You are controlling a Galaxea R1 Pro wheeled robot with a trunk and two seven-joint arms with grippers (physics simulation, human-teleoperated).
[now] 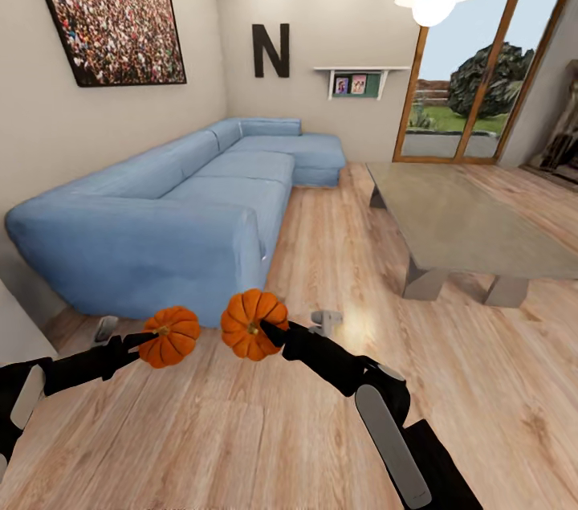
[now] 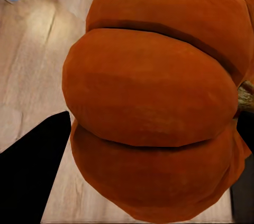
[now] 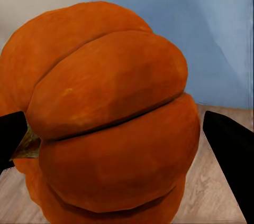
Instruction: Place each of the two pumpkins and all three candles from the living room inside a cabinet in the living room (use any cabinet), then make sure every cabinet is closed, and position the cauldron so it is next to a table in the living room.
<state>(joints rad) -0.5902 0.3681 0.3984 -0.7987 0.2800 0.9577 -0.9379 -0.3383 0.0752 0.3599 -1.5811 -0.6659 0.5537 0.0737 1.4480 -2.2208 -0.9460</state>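
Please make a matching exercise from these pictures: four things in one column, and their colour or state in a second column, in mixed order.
Things:
1. sofa
2. left pumpkin
3. low table
4. letter N

Descriptions:
A. grey, standing on the wooden floor
B. black, on the far wall
C. blue, along the wall
D. orange, held in the left gripper

Pairs: 1-C, 2-D, 3-A, 4-B

Head view: high, angled down along the blue sofa [image 1: 172, 213], both arms ahead. Left wrist view: pressed close against one pumpkin [image 2: 159, 97], floor beyond. Right wrist view: equally close on the other pumpkin [image 3: 106, 118], facing the sofa [image 3: 211, 34].
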